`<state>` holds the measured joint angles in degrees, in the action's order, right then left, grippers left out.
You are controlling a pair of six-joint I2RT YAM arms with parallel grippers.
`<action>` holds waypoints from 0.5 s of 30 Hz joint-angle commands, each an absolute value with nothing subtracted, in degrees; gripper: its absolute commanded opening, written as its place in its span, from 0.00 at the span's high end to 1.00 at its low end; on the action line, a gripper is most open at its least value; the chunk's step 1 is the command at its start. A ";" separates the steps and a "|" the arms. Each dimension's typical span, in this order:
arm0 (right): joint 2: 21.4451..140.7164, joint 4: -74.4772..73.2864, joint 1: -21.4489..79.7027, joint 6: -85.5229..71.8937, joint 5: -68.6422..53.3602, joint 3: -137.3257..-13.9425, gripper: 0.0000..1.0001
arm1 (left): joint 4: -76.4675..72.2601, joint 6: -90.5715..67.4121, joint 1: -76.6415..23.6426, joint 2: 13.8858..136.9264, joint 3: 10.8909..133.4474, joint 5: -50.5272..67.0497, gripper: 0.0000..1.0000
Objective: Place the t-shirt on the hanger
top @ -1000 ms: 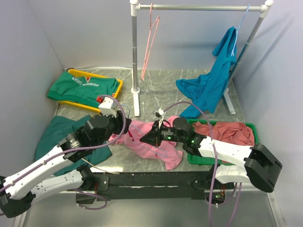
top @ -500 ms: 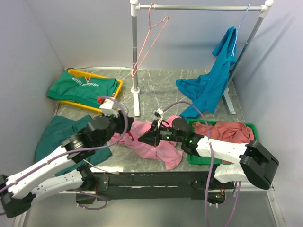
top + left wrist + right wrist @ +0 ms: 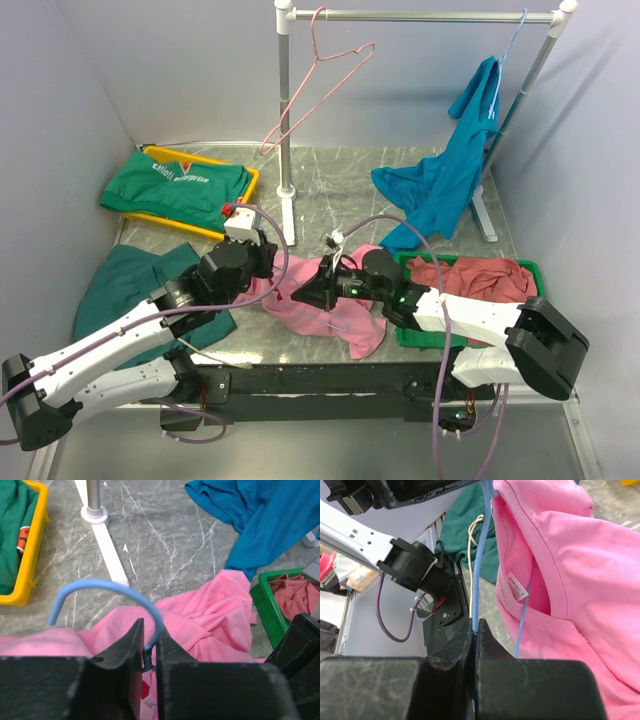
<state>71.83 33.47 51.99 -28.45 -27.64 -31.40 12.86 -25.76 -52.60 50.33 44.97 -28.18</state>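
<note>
The bright pink t-shirt [image 3: 335, 312] lies crumpled on the table in front of both arms. It also shows in the left wrist view [image 3: 210, 615] and in the right wrist view [image 3: 560, 555]. The light blue wire hanger [image 3: 102, 586] runs into the shirt's neck opening, with its hook sticking out. My left gripper [image 3: 150, 632] is shut on the twisted neck just under the hook. My right gripper [image 3: 474, 627] is shut on one straight blue wire of the hanger [image 3: 481, 555], beside the collar label. In the top view the left gripper [image 3: 265, 265] and the right gripper [image 3: 303, 290] are close together at the shirt's left end.
A white rack [image 3: 287, 120] stands at the back with a pink wire hanger [image 3: 330, 75] swinging on it and a teal-blue shirt [image 3: 450, 170] hanging at right. A yellow tray [image 3: 252, 180] holds a green shirt. A green bin [image 3: 405, 335] holds a dusty-rose garment. A dark teal garment [image 3: 120, 285] lies left.
My left gripper has moved right and forward, closer to the right gripper, still on the hanger. The pink hanger on the rail has turned about its hook and now shows wider.
</note>
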 commanded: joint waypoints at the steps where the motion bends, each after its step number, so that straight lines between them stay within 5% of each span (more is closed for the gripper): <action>1: 72.42 36.65 52.65 -26.72 -26.99 -33.40 1.00 | 7.47 -26.54 -52.82 48.69 44.65 -26.89 0.92; 5: 72.16 31.74 53.00 -26.19 -24.44 -35.24 1.00 | 8.26 -26.81 -52.91 48.87 44.65 -29.09 0.99; 6: 70.68 30.25 53.09 -26.10 -22.95 -35.51 0.92 | 8.09 -26.63 -52.82 48.78 44.39 -29.53 0.99; 7: 69.71 27.28 53.09 -26.10 -20.07 -35.94 0.70 | 8.00 -26.72 -52.82 48.61 43.86 -30.05 0.99; 10: 63.39 19.99 53.00 -26.98 -13.12 -36.21 0.30 | 7.12 -26.46 -52.91 47.64 42.55 -31.46 0.99; 15: 49.17 8.37 51.25 -33.72 7.01 -34.81 0.22 | 7.64 -27.95 -52.82 46.67 42.01 -35.32 0.99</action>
